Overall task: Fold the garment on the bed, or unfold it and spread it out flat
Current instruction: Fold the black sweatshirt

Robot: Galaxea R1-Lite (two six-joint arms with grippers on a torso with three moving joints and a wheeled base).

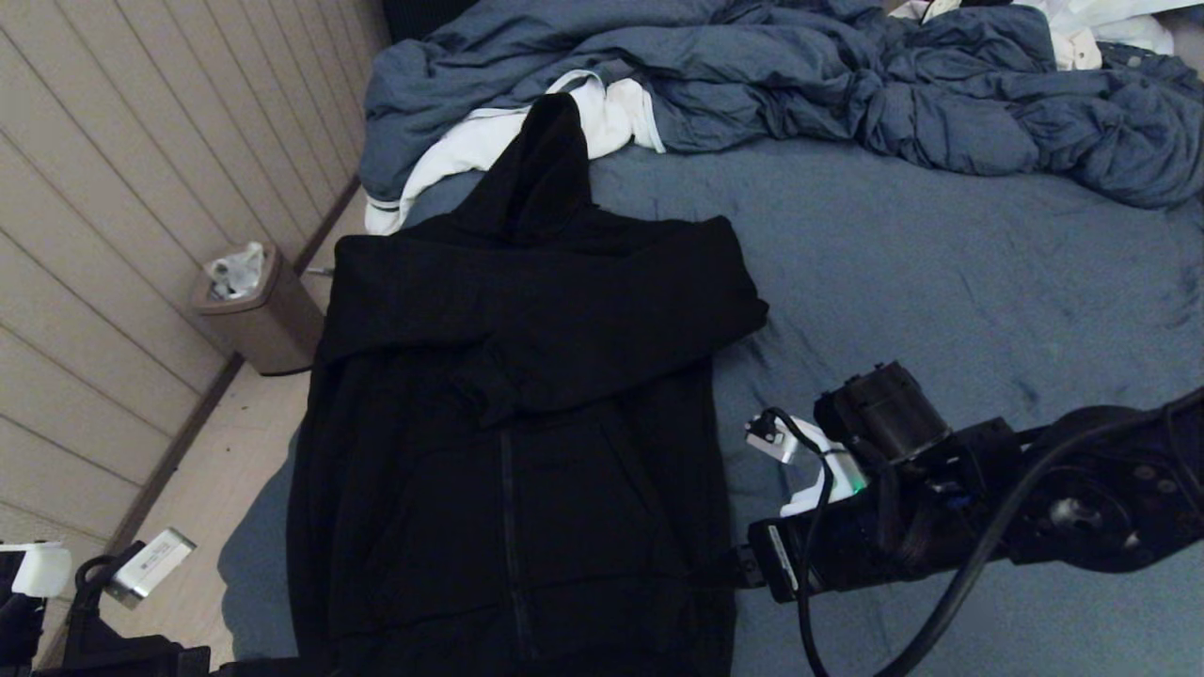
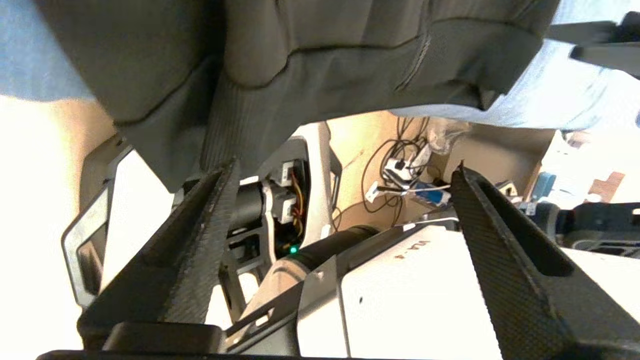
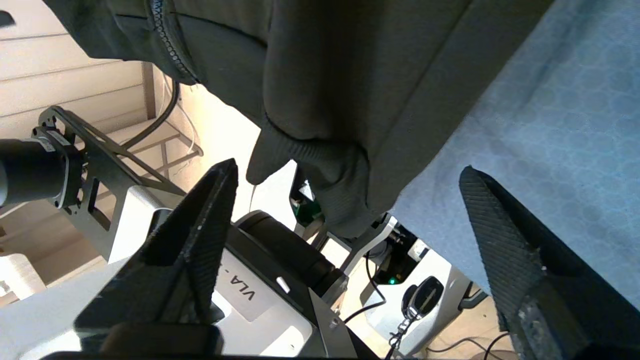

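Garment (image 1: 508, 395) lies zipper-up on bed (image 1: 941, 282), sleeves crossed over chest; hem ahead of both grippers. Left gripper (image 2: 345, 175), right gripper (image 3: 345, 175): jaws apart, empty. You judge body fold remains.

Left gripper (image 2: 345, 175) fingers spread wide (nothing between them), right gripper (image 3: 345, 172) fingers likewise apart, both arms low.

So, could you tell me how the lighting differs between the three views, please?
Head view: dim and bluish, the hoodie a near-featureless black. Left wrist view: brighter, the floor blown out white beside the open left gripper. Right wrist view: well lit, the zipper teeth and ribbed cuff crisp above the open right gripper.
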